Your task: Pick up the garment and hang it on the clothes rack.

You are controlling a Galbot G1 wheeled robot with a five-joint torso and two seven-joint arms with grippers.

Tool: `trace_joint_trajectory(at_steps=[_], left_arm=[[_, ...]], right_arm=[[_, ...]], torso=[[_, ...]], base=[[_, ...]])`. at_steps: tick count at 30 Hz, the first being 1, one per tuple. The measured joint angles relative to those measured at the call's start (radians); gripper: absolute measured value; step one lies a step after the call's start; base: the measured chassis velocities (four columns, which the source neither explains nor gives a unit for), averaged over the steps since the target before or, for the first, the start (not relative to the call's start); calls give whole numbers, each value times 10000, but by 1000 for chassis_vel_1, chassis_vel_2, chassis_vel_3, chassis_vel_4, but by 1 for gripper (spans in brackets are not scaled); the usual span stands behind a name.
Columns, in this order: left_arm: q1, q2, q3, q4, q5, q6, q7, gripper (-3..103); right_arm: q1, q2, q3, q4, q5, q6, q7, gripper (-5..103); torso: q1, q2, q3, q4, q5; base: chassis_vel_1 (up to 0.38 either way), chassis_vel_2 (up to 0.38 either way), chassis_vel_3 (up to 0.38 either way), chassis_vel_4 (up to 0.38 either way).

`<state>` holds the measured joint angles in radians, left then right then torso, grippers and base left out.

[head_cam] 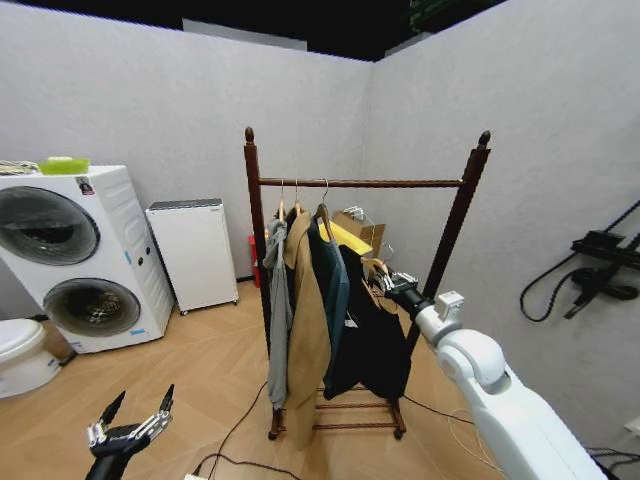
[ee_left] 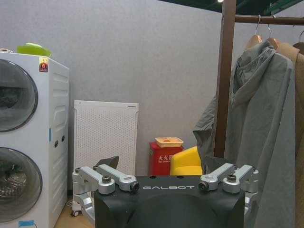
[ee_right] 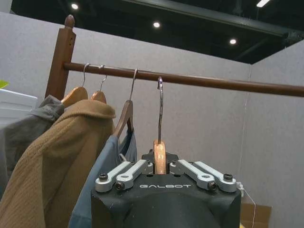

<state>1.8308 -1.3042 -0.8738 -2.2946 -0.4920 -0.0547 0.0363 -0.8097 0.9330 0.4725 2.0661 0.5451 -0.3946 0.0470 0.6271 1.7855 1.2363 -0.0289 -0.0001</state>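
Garment [head_cam: 385,335] was a black jacket hanging limp to the right of the row of clothes on the clothes rack [head_cam: 466,195], held up on its wooden hanger [ee_right: 159,156] by the right arm.

Left to right in the head view: stacked washer/dryer [head_cam: 75,255] and a white appliance [head_cam: 195,250] stood against the wall. Left claw [head_cam: 130,425] was parked low and well clear of the rack, fingers spread wide, nothing in them. On the rail hung a grey hooded coat [head_cam: 277,320], a tan coat [head_cam: 305,330] and a dark blue coat [head_cam: 330,300]; the black jacket wasn't on it yet.

Right claw [ee_right: 160,167] was closed on the hanger neck, fingers pinched either side of the wood just under the metal hook [ee_right: 160,107]. From the right wrist view the hook tip looked right at the rail; it wasn't seated over it but still below and in front.

Handling call: fabric is soft and floppy, gives no purchase and probably swings with any arm motion. Hanger is the only stiff part, so the neck below the hook is the right grip point. Load looks light. Risk: smooth wood could rotate in the pinch and skew the hook off the rail line.
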Motion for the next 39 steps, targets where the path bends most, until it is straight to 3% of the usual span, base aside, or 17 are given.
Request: trace_joint_trajectory(at_steps=[17, 23, 25, 27, 31, 34, 39], left_arm=[[-1, 0, 0, 0, 0, 0, 0, 100], [-1, 0, 1, 0, -1, 0, 0, 100], [-1, 1, 1, 0, -1, 0, 1, 100], [1, 0, 0, 0, 0, 0, 2, 100], [3, 0, 0, 0, -1, 0, 2, 100], [1, 0, 0, 0, 0, 0, 1, 100], [0, 0, 0, 0, -1, 0, 4, 100]], right_arm=[[405, 81, -142, -74, -112, -25, -126, 9], [1112, -171, -369, 172, 211, -458, 105, 9], [1604, -286, -489, 195, 493, -822, 221, 9], [2544, -575, -757, 38, 1455, -1479, 408, 9], [3609, -932, -1212, -497, 2102, -1695, 343, 9], [5335, -1244, -2209, -1359, 3115, -1968, 339, 9], [6973, -1322, -3381, -2293, 3756, -2342, 324, 9]], torso=[[8, -3, 2, 0, 1], [11, -5, 3, -2, 1], [5, -4, 1, -4, 0], [-7, 2, -3, 1, 0], [-9, 4, -2, 2, 3], [-6, 3, -2, -1, -1], [3, -1, 2, 2, 2]], base=[[-102, 99, 106, -100], [-84, 91, 56, -54], [0, 0, 0, 0], [51, -26, -47, 39], [46, -36, -31, 54], [11, -8, -10, 21], [0, 0, 0, 0]])
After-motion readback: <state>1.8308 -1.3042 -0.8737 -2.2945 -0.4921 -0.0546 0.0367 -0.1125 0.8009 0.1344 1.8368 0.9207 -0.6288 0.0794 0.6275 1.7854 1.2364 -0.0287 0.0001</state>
